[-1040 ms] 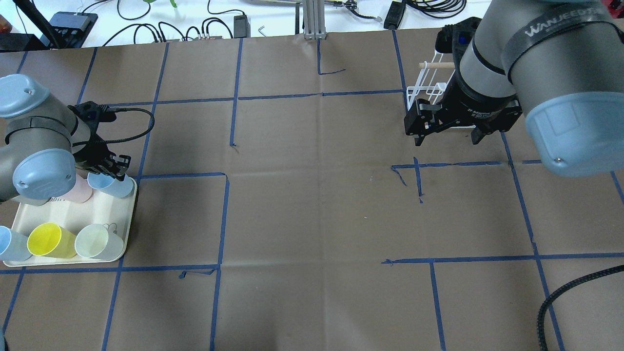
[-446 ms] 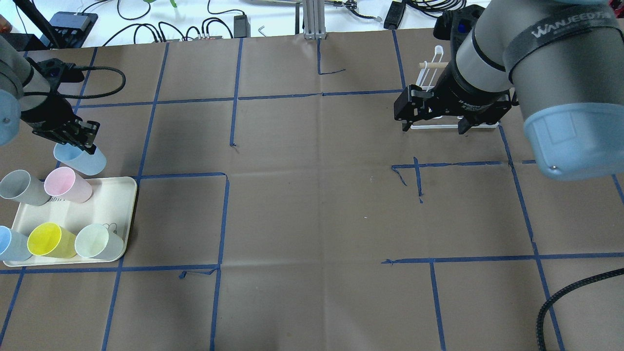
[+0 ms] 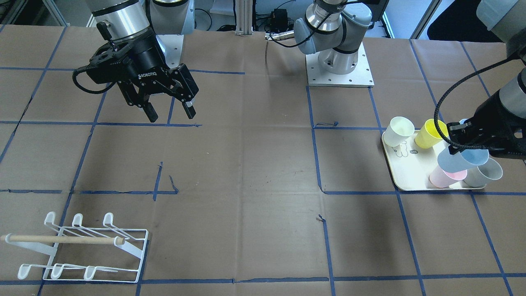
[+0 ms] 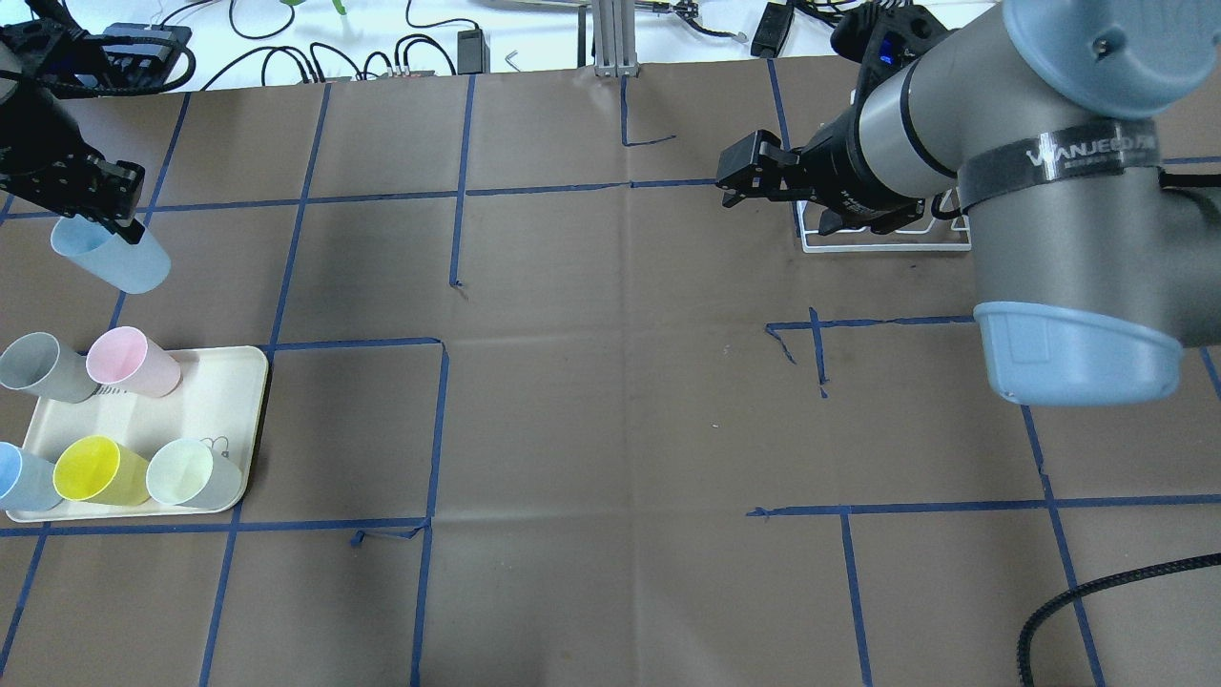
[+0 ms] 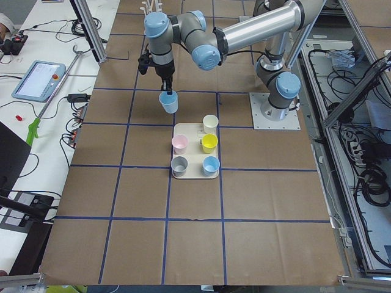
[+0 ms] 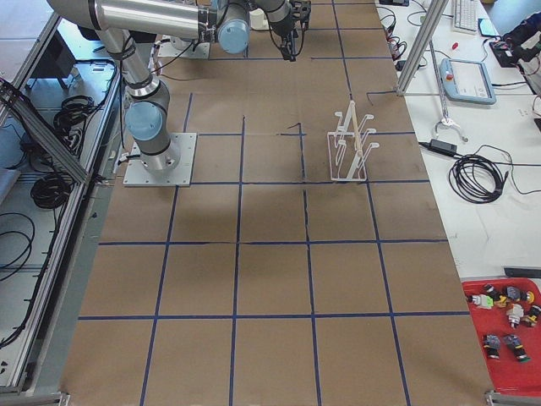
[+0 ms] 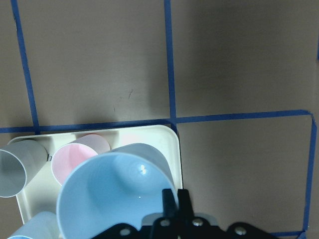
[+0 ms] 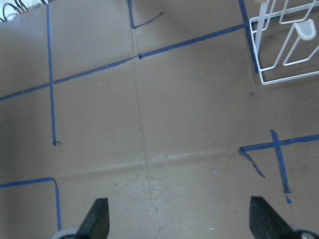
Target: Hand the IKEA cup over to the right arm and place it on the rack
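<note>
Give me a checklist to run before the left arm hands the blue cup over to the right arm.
1. Left gripper shut on the rim of the blue cup: ok.
2. Blue cup lifted clear of the tray and the cups on it: ok.
3. Right gripper open and empty: ok.
4. Grippers within hand-over range: not ok, they are towards opposite ends of the table.
5. Rack upright with free prongs: ok, no cup hangs on it.
6. Grip firm enough for the transfer: cannot tell.
</note>
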You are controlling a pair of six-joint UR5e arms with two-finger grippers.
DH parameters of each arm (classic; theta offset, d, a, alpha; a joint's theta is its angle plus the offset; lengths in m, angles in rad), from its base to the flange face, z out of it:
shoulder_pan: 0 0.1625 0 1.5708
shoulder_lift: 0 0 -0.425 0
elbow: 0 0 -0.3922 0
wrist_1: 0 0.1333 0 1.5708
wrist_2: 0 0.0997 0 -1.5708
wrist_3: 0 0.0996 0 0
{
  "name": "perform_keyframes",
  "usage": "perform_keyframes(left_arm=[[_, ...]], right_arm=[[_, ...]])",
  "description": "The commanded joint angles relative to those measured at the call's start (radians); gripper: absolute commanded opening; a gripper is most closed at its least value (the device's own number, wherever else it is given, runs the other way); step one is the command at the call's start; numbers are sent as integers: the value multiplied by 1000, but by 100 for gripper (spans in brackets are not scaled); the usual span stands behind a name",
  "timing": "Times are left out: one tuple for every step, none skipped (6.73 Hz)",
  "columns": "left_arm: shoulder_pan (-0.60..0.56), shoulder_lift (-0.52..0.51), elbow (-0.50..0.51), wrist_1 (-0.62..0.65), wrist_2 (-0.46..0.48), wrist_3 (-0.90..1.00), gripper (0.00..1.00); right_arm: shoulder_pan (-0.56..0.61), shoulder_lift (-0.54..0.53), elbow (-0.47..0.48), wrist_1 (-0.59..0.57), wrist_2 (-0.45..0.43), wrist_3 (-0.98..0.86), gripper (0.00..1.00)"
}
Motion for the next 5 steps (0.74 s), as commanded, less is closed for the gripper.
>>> perform_keyframes(left_arm=[[-58,-1,-11,92,-183,10,0],[-63,2,-46,128,-301,36,0],[-69,19,-113,214,-377,105,0],[-71,40,-176,304,-465,137,0],[-72,56,-234,398,-644,215,0]], right_arm=[[2,9,99,-323,158,280,100],[2,23,130,-444,170,333,100],[2,55,164,-600,171,429,100],[3,102,187,-750,205,547,100],[0,163,205,-902,235,656,100]])
